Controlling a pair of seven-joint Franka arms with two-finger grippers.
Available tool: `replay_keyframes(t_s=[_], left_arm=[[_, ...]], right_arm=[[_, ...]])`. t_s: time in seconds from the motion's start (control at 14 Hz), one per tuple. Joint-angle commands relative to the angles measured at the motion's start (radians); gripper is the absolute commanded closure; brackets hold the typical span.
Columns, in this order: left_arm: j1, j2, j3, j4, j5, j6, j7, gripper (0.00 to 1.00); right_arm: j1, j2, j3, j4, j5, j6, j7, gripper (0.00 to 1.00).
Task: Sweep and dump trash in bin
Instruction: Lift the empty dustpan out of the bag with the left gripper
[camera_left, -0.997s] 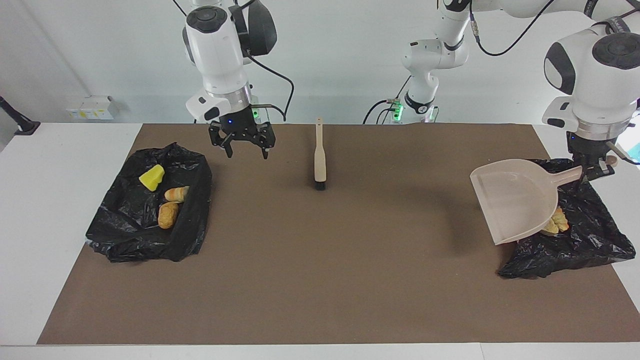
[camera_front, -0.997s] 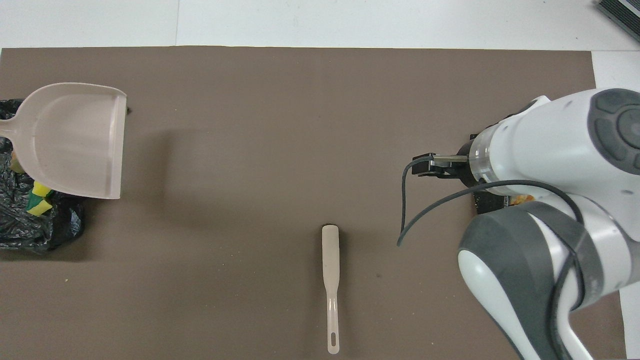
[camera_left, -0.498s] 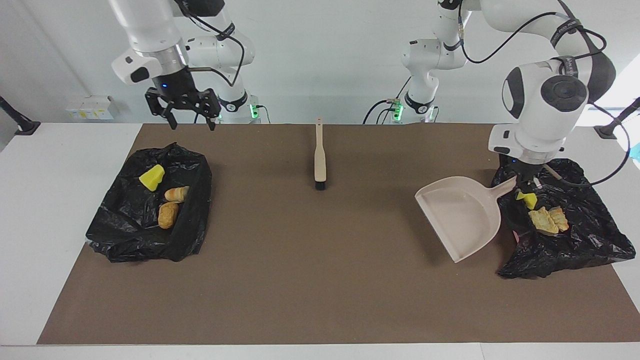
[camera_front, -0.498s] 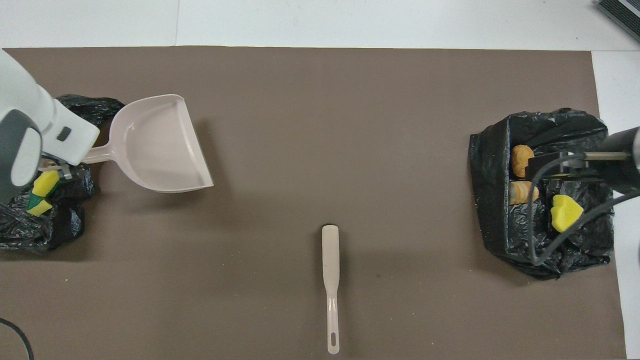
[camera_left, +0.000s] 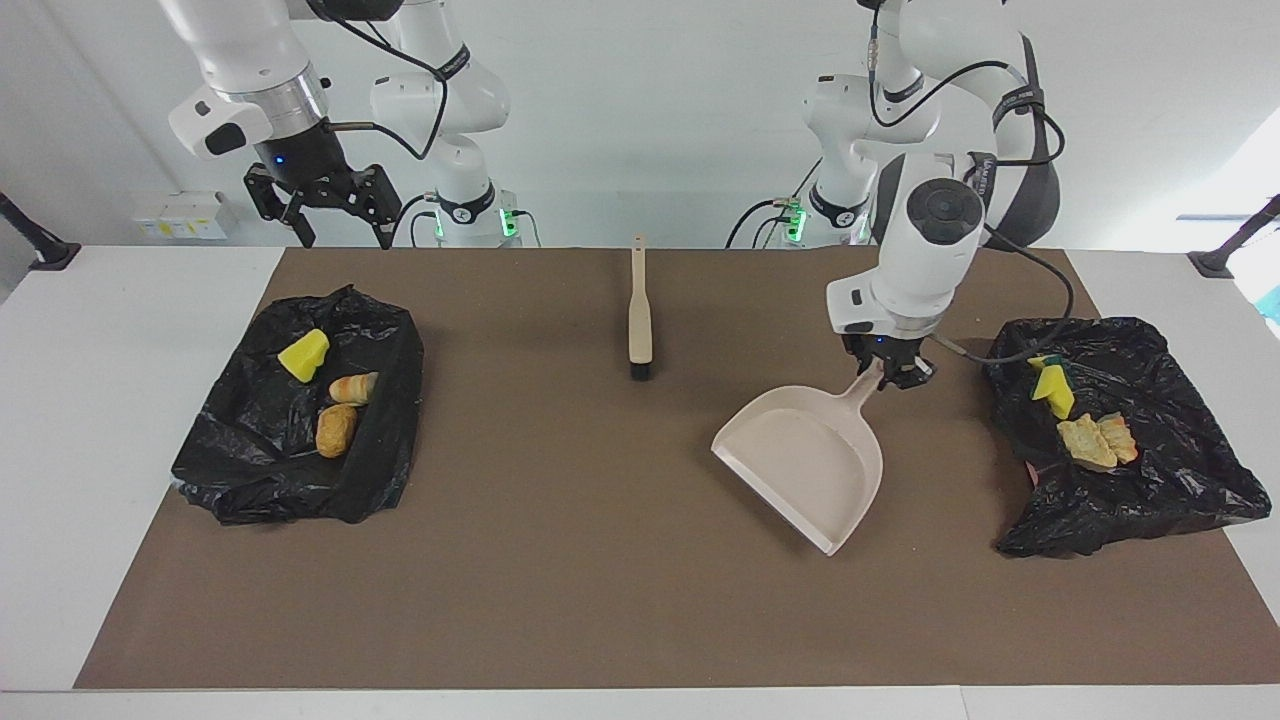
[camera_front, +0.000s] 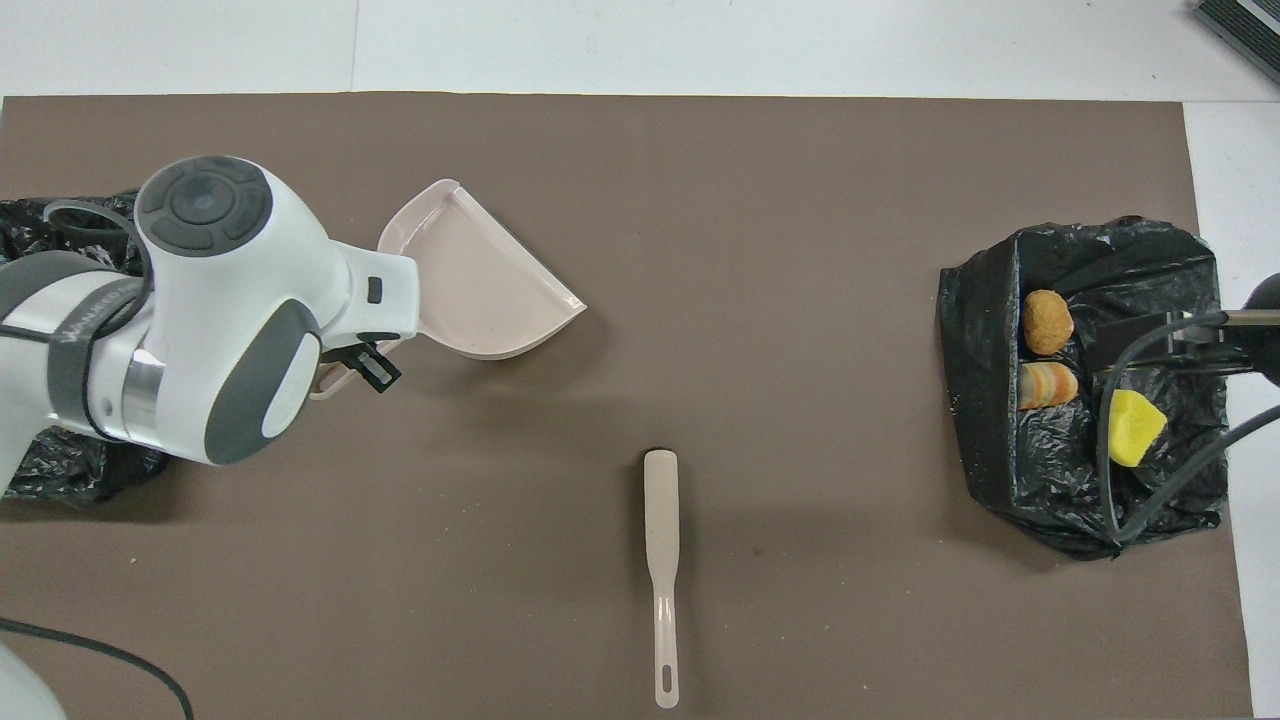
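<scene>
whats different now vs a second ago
The left gripper, shut on the dustpan handle, has carried it from over the bin bag at its end toward the table's middle. The right gripper, open, has risen and withdrawn. The brush and trash stayed put.

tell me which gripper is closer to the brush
Left. The left gripper holds the dustpan beside the brush; the right gripper hangs near the black bag.

One camera sits high across the table and faces me, taking in both my arms and the whole brown mat (camera_left: 560, 600). The other hangs above my end, looking steeply down and forward (a half turn from the first). Both share the mat under my left gripper (camera_left: 893, 374).
</scene>
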Motion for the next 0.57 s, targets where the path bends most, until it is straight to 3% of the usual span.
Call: replay_keyframes(t_s=[0.0, 0.21, 0.5], left_arm=[[-0.093, -0.035, 0.022, -0.034, -0.051, 0.051, -0.221, 1.0], [-0.193, -0.024, 0.022, -0.019, -0.059, 0.085, -0.453, 1.0], [-0.296, 0.058, 0.022, 0.016, -0.114, 0.183, -0.709, 1.0]], right_arm=[[-0.005, -0.017, -0.001, -0.012, -0.003, -0.013, -0.016, 0.0], [-0.012, -0.015, -0.018, -0.008, -0.015, -0.019, -0.059, 0.0], [-0.017, -0.033, -0.043, 0.015, -0.018, -0.106, -0.153, 0.0]])
